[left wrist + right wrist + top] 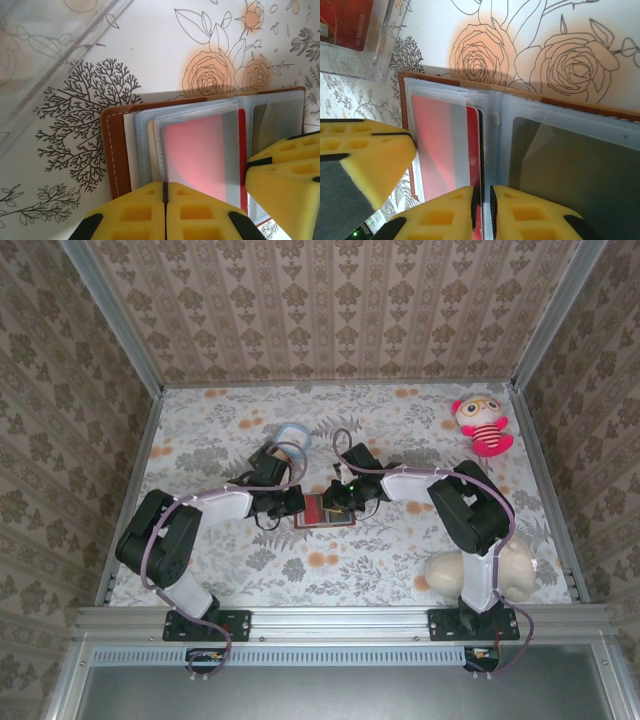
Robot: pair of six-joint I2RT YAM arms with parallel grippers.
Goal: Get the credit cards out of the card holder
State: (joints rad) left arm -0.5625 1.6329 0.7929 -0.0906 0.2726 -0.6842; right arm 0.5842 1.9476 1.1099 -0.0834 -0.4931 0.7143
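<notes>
Nearest the top camera, both arm bases sit at the near edge of the floral surface (400,540), and the arms reach inward until the left hand (290,502) and right hand (340,498) almost meet. The card holder (325,512) lies open and flat directly under and between them. A clear plastic box (290,437) sits just beyond the left hand, a pink doll (482,425) is well beyond the right hand, and a cream plush toy (440,570) rests beside the right arm's base. From the left wrist, the left hand's yellow fingers (130,215) are pressed together with only a dark seam between them. They sit over the near edge of a clear sleeve (200,125) holding a red card (195,150). I cannot tell whether they pinch anything. The holder's brown stitched border lies just left of the fingertips, and the right hand's yellow tips touch the sleeves on the right. From the right wrist, the right hand's fingers (535,220) are slightly open on what looks like the sleeve's edge at the holder's fold. The red card lies just left of them, a dark card (570,170) in the pocket to their right, and the left hand's yellow tip on the holder's left border.
</notes>
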